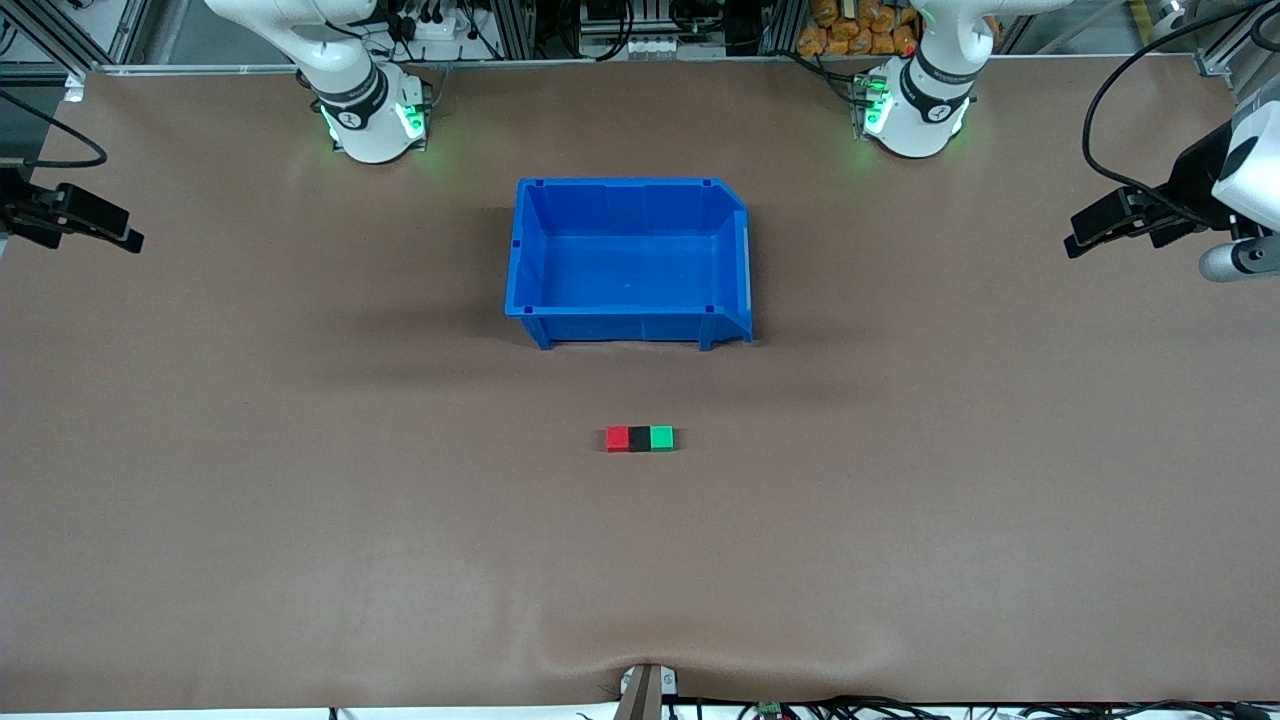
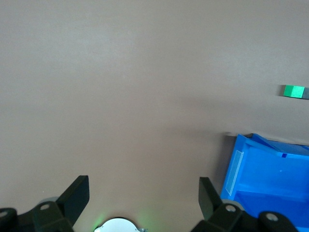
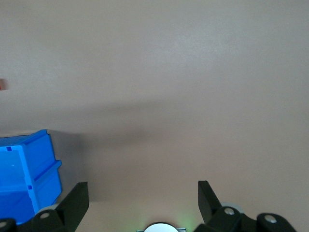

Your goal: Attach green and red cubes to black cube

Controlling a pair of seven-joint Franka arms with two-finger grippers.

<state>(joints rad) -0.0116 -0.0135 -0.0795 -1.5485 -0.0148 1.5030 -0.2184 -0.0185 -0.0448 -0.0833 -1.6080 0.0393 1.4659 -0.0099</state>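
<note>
Cubes: red cube [image 1: 617, 438], black cube [image 1: 639, 438] and green cube [image 1: 661, 437] sit touching in one row, black in the middle, nearer the front camera than the blue bin [image 1: 630, 190].
Left gripper [image 2: 144, 193]: fingers spread wide, over bare table at its arm's end, well apart from the row.
Right gripper [image 3: 143, 193]: fingers wide too, waiting over its own end.

Red cube [image 1: 618, 438], black cube [image 1: 639, 438], green cube [image 1: 661, 437]: bright red, matte black, bright green, all plain, no pattern. Bin [image 1: 628, 195] solid blue in & out. Table [image 1: 300, 480] plain dull brown. Arms white w/ black bands, green lights at bases. Left gripper [image 2: 144, 193] & right gripper [image 3: 143, 192] fingers black.
</note>
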